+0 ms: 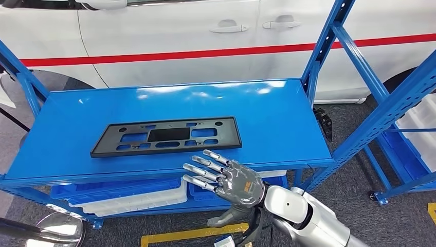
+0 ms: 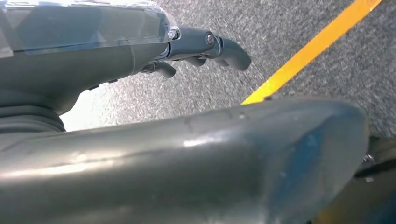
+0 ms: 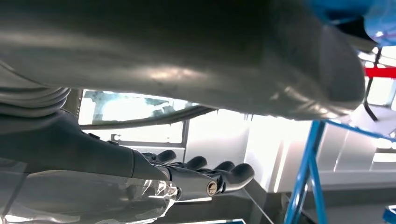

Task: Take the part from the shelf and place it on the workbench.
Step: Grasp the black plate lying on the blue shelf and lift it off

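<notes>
Part (image 1: 167,136) flat on blue shelf (image 1: 277,118), toward its front. Right hand (image 1: 226,180) just before the shelf's front edge, near the part, fingers spread, holding nothing. Left hand (image 2: 140,46) above grey floor (image 2: 299,23), fingers extended, empty.

Black part (image 1: 165,136); blue shelf (image 1: 288,128); white car (image 1: 169,31), red stripe (image 1: 205,53).

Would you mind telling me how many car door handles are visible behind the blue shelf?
2. Both sit on the white car beyond the shelf: one handle left of the door seam, the other handle just right of it. Others may lie outside the frame.
</notes>
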